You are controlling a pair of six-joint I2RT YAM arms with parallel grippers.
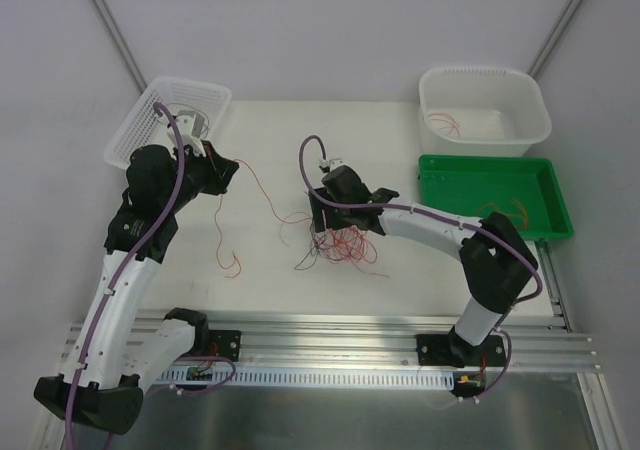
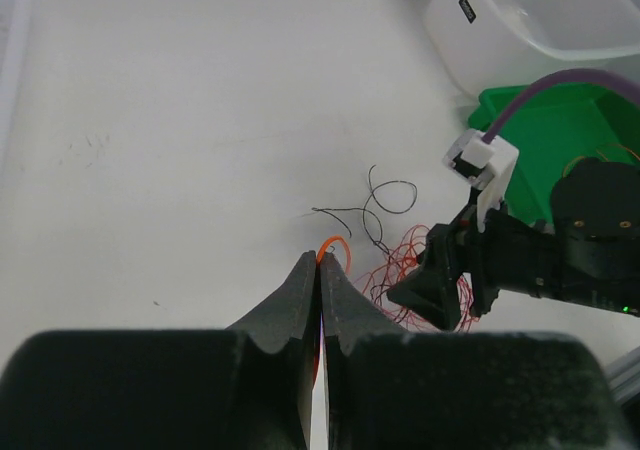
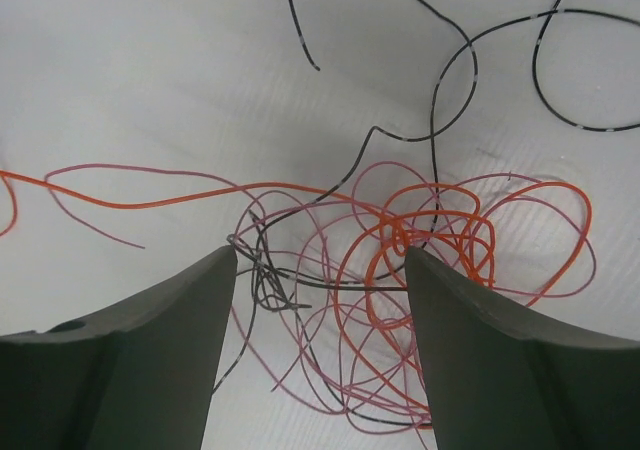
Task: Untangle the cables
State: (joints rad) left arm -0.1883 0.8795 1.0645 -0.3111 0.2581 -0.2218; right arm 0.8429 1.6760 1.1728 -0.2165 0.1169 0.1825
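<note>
cables (image 3: 400,260): thin orange, pink, black loops, tangled | right gripper (image 3: 320,254): spread wide astride them, empty | left gripper (image 2: 320,266): pinching orange strand

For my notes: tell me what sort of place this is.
Probably a robot lab bench: two arms bolted to a metal rail, plain white walls, and sorting bins near a tangle of cables.

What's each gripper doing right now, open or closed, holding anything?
Left gripper: closed, pinching an orange cable.
Right gripper: open, holding nothing, jaws either side of the tangled cables.
</note>
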